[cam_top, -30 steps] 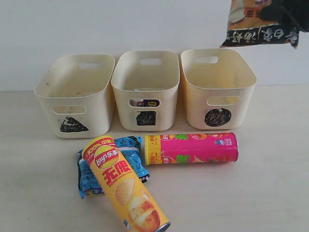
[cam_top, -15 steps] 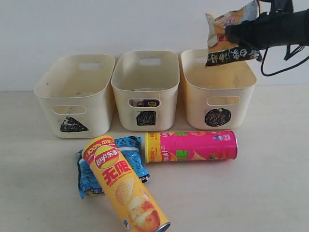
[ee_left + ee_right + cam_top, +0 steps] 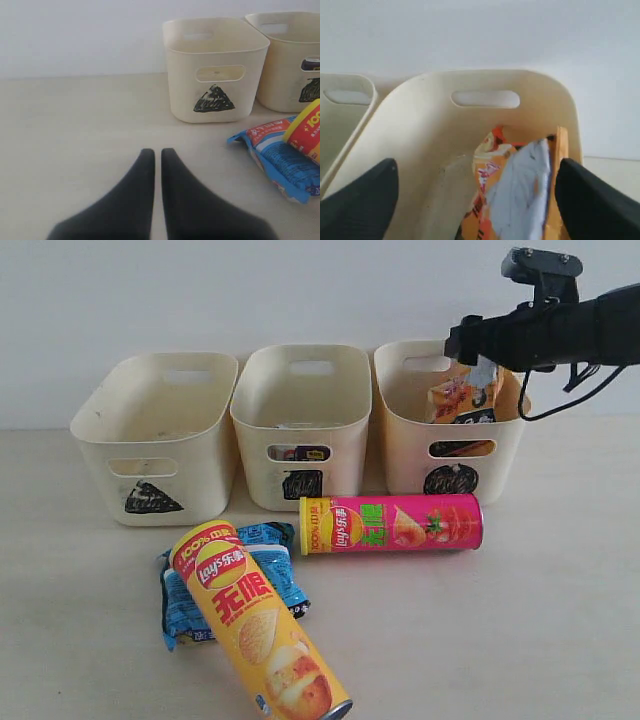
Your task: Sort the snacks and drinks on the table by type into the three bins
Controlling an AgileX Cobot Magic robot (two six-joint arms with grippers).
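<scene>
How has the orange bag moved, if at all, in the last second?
Yes: the bag went down and left, from above the circle bin's right rim into that bin, below the open right gripper.

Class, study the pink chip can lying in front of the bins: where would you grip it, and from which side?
Grip the pink chip can around mid-body, coming from above. It lies on its side with nothing on top, so jaws can likely straddle its round barrel.
</scene>
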